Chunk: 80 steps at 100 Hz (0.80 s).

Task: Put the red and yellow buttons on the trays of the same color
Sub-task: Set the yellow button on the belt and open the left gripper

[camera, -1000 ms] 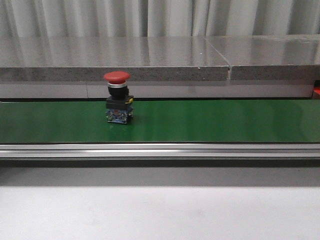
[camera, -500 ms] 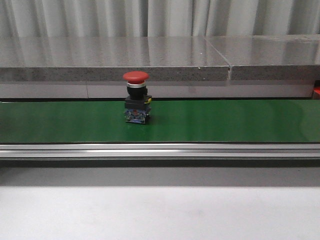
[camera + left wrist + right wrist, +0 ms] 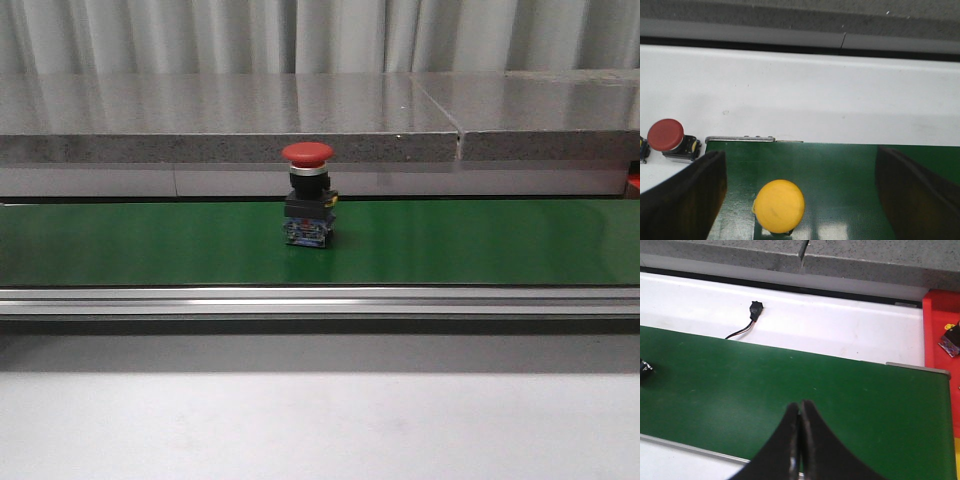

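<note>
Meanwhile, from my remote seat, I saw a red button [image 3: 308,195] standing upright on the green belt [image 3: 480,240] in the front view, roughly at the middle of the belt's visible length, with neither arm in that picture. Through the left wrist camera I saw the left gripper [image 3: 800,197] spread wide, its dark fingers [image 3: 682,200] apart on either side of a yellow button [image 3: 779,206] that sat on the belt between them, untouched. A second red button [image 3: 667,140] stood upright on the white surface [image 3: 805,95] beside the belt's end. My right gripper [image 3: 800,440] hung above bare belt with its fingertips pressed together, holding nothing. A red tray [image 3: 939,335] showed past the belt's end.
</note>
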Each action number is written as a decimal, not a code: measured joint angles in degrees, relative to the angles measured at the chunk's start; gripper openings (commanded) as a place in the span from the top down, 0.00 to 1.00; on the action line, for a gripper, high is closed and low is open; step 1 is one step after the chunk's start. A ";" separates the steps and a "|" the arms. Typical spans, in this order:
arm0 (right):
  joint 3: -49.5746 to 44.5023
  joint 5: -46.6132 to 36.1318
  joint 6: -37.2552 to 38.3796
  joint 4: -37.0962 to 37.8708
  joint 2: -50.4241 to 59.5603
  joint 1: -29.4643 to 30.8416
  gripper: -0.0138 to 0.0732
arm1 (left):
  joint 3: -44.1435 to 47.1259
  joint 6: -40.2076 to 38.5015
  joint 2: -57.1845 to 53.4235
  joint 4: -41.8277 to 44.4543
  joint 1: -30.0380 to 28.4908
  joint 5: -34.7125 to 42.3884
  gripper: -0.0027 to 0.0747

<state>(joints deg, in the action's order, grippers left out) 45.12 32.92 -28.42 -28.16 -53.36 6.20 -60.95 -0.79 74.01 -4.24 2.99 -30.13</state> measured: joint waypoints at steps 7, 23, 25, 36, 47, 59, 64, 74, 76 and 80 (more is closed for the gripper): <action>0.00 0.00 0.00 0.00 0.00 0.00 0.92 | 1.34 0.00 -3.44 0.00 0.41 0.13 0.20; 0.00 0.00 0.00 0.00 0.00 0.00 0.92 | 6.38 0.00 -11.83 0.00 0.55 0.26 0.20; 0.00 0.00 0.00 0.00 0.00 0.00 0.92 | 7.21 0.00 -13.09 0.00 0.55 0.26 0.20; 0.00 0.00 0.00 0.00 0.00 0.00 0.92 | 12.12 0.00 -20.25 0.00 0.55 0.38 0.20; 0.00 0.00 0.00 0.00 0.00 0.00 0.92 | 17.05 0.00 -27.89 0.00 0.55 0.97 0.21; 0.00 0.00 0.00 0.00 0.00 0.00 0.92 | 22.42 0.00 -35.77 -0.13 0.55 0.97 0.21; 0.00 0.00 0.00 0.00 0.00 0.00 0.92 | 24.19 0.00 -38.80 -0.27 0.69 0.97 0.23; 0.00 0.00 0.00 0.00 0.00 0.00 0.92 | 27.51 0.00 -44.15 -0.80 0.73 0.48 0.32; 0.00 0.00 0.00 0.00 0.00 0.00 0.92 | 28.17 0.00 -45.18 -0.81 0.73 0.33 0.35; 0.00 0.00 0.00 0.00 0.00 0.00 0.92 | 29.44 0.00 -47.17 -0.90 0.73 0.05 0.41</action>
<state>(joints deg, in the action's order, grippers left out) 45.12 32.92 -28.42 -28.16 -53.36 6.20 -31.51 -0.79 26.83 -5.13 3.73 -30.08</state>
